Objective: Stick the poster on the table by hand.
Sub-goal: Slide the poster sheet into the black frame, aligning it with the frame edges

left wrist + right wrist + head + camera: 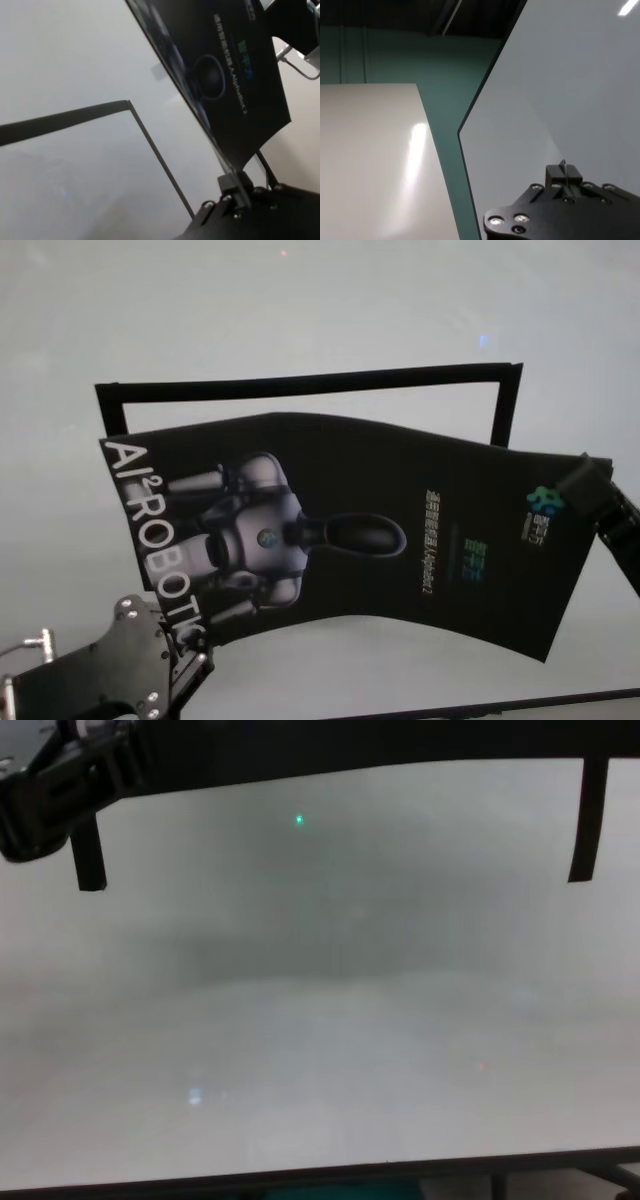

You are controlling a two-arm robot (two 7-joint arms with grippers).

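The table (300, 310) is a wide, plain white, slightly glossy surface with a thin dark edge. On it lie narrow black tape strips (310, 383) forming an open frame, beyond the left gripper (185, 665).

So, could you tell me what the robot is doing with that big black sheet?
It is holding the poster up over the white table, one gripper at each end. The left gripper pinches the near corner by the white lettering, and the right gripper grips the opposite edge. The sheet sags between them and does not lie flat yet. Black tape strips on the table mark out a frame behind it.
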